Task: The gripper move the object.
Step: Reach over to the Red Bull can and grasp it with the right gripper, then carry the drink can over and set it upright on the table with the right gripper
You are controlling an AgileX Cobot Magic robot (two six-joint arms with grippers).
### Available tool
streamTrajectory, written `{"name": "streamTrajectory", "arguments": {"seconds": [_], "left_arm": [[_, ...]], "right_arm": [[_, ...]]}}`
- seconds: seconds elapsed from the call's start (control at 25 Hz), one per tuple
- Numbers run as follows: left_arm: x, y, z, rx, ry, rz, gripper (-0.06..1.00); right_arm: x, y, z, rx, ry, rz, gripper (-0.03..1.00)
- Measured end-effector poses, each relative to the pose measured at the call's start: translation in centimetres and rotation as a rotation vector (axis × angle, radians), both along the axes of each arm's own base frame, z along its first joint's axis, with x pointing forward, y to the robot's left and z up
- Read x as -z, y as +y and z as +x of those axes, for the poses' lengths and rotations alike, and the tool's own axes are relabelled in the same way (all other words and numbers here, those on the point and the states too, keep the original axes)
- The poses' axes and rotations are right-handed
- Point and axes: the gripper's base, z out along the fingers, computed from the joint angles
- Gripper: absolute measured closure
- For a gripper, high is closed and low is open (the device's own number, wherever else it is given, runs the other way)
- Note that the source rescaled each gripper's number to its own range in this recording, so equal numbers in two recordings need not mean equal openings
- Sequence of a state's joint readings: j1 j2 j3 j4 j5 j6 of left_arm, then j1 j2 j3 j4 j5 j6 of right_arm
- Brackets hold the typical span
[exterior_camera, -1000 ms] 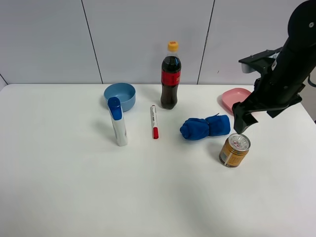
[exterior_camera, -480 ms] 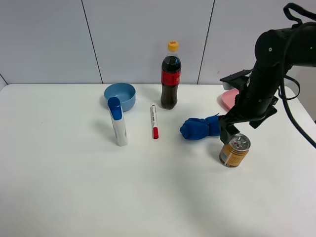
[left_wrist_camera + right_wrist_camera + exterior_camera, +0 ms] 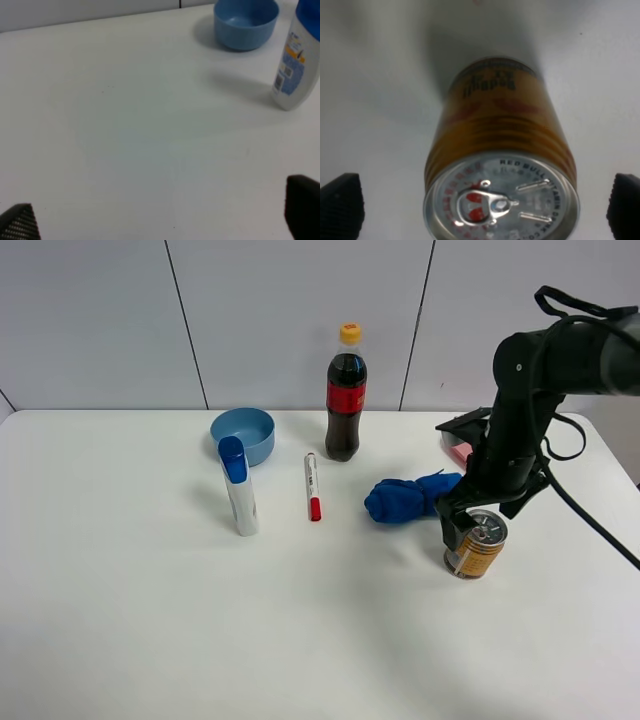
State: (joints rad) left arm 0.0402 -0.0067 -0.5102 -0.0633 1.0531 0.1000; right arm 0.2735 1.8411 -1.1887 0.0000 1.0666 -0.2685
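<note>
The gold-orange can (image 3: 474,545) stands upright on the white table at the right, silver pull-tab top up. My right gripper (image 3: 465,522) hangs just over its top. In the right wrist view the can (image 3: 500,150) fills the middle. The right gripper (image 3: 482,207) is open, with one black fingertip (image 3: 341,204) on each side of the can, both apart from it. My left gripper (image 3: 161,215) is open and empty over bare table; it does not show in the exterior view.
A blue cloth (image 3: 412,497) lies just left of the can. A pink dish (image 3: 460,447) sits behind my right arm. A cola bottle (image 3: 345,405), a red-capped marker (image 3: 312,487), a blue-capped white bottle (image 3: 238,487) and a blue bowl (image 3: 243,435) stand farther left.
My right arm has swung in from the right and come down, bringing the gripper from beside the pink dish to just over the can. The can has not moved.
</note>
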Motion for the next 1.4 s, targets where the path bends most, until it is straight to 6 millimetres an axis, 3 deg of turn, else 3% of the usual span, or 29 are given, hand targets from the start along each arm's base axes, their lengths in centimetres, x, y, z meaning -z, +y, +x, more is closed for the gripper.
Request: {"name": "streamTrajectory", "arguments": {"seconds": [0.16, 0.32, 0.64, 0.72, 0.84, 0.92, 1.0, 1.4], "left_arm": [[0.0, 0.0, 0.0, 0.000, 0.000, 0.000, -0.06], [0.0, 0.0, 0.0, 0.000, 0.000, 0.000, -0.06], [0.0, 0.0, 0.0, 0.000, 0.000, 0.000, -0.06], [0.0, 0.0, 0.0, 0.000, 0.000, 0.000, -0.06], [0.0, 0.0, 0.0, 0.000, 0.000, 0.000, -0.06], [0.0, 0.0, 0.0, 0.000, 0.000, 0.000, -0.06], [0.0, 0.0, 0.0, 0.000, 0.000, 0.000, -0.06], [0.0, 0.0, 0.0, 0.000, 0.000, 0.000, -0.06]], "right_arm": [[1.6, -0.1, -0.2, -0.004, 0.024, -0.013, -0.03], [2.5, -0.1, 0.0, -0.010, 0.029, -0.022, 0.05], [2.6, -0.1, 0.1, -0.011, 0.028, -0.023, 0.15], [2.6, -0.1, 0.1, -0.011, 0.028, -0.023, 0.24], [2.8, -0.1, 0.1, -0.011, 0.033, -0.025, 0.47], [3.2, -0.1, 0.1, -0.011, 0.044, -0.028, 0.68], [3.6, -0.1, 0.1, -0.013, 0.058, -0.034, 0.97], [3.7, 0.0, -0.1, 0.050, 0.080, -0.040, 0.97]]}}
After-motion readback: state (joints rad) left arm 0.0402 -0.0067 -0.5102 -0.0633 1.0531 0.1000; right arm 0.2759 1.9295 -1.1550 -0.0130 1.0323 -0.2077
